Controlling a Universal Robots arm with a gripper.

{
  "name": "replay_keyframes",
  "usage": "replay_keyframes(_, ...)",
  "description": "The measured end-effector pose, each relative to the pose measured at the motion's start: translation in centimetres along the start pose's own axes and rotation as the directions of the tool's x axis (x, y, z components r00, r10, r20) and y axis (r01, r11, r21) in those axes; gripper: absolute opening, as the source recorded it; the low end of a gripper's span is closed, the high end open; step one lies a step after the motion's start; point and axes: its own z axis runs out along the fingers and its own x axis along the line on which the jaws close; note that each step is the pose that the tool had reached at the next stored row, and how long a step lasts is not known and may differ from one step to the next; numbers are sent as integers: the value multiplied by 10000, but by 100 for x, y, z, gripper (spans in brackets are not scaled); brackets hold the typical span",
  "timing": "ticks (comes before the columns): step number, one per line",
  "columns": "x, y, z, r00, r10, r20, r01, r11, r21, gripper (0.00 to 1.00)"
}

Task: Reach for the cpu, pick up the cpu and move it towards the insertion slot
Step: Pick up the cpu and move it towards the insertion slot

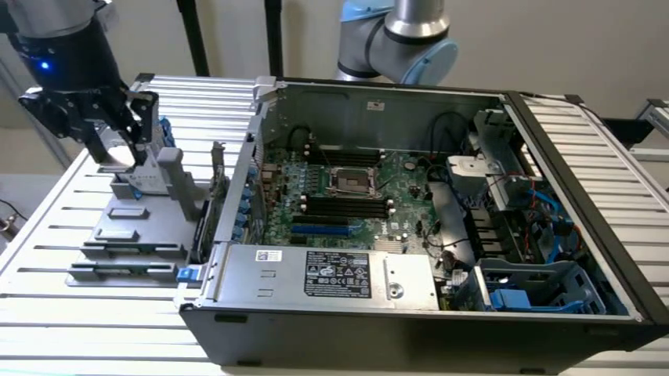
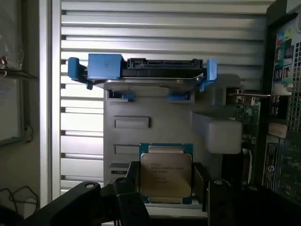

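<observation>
The cpu [image 2: 165, 173], a flat square chip with a silver top and a green rim, sits between my gripper's dark fingers [image 2: 128, 200], which press against its two sides. In the exterior view my gripper [image 1: 115, 159] hangs at the far left over the grey parts holder [image 1: 136, 205], with the shiny cpu [image 1: 118, 157] at its fingertips. Whether the chip is lifted off the holder I cannot tell. The insertion slot [image 1: 350, 182], a square socket with a metal frame, lies in the middle of the motherboard inside the open computer case [image 1: 585, 235], well towards the exterior view's right of the gripper.
A hard drive in a blue caddy [image 2: 141, 70] stands on the holder just beyond the cpu. The case's left wall [image 1: 251, 157] and an upright card [image 1: 218, 168] stand between holder and motherboard. Black memory slots [image 1: 345, 205] flank the socket, and a silver power supply [image 1: 324, 274] lies apart, at the case's front edge.
</observation>
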Motion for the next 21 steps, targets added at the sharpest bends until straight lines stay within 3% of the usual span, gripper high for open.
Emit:
replay_keyframes(9,-400,-5,-376,10000,-3,-60,2,9999,-116,55)
replay_keyframes(21,-940,-17,-576,10000,-16,-67,13,9989,-476,55)
